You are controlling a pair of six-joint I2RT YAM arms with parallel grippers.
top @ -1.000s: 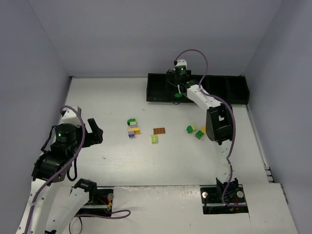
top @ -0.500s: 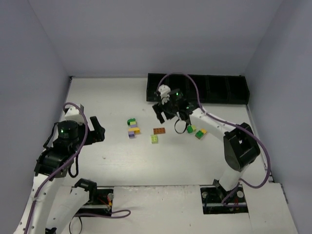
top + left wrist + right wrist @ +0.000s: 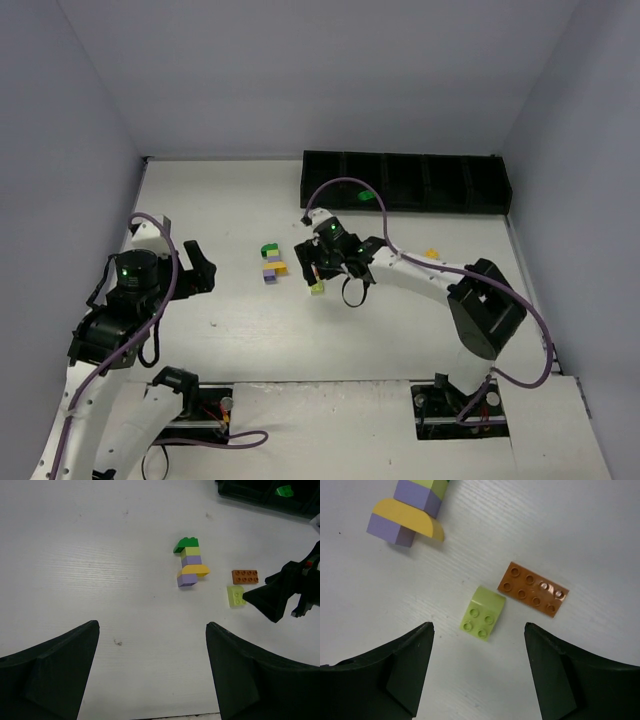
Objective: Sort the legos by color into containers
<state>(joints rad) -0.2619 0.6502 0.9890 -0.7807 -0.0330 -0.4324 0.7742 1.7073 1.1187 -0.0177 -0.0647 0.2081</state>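
Hovering with right pincer [image 3: 478,626] spread over lime brick [image 3: 483,612] on the surface [image 3: 600,530], orange-brown plate [image 3: 533,589] just beside at 2 o'clock. Holding left pincer [image 3: 152,630] spread, empty, stacked bricks [image 3: 189,569] at 12 o'clock.

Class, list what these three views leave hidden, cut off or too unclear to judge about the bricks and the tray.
Top view: the orange-brown plate is mostly hidden under the right gripper.
Right wrist view: the brick stack is cut off by the top edge.
Left wrist view: the tray is cut off by the top edge.
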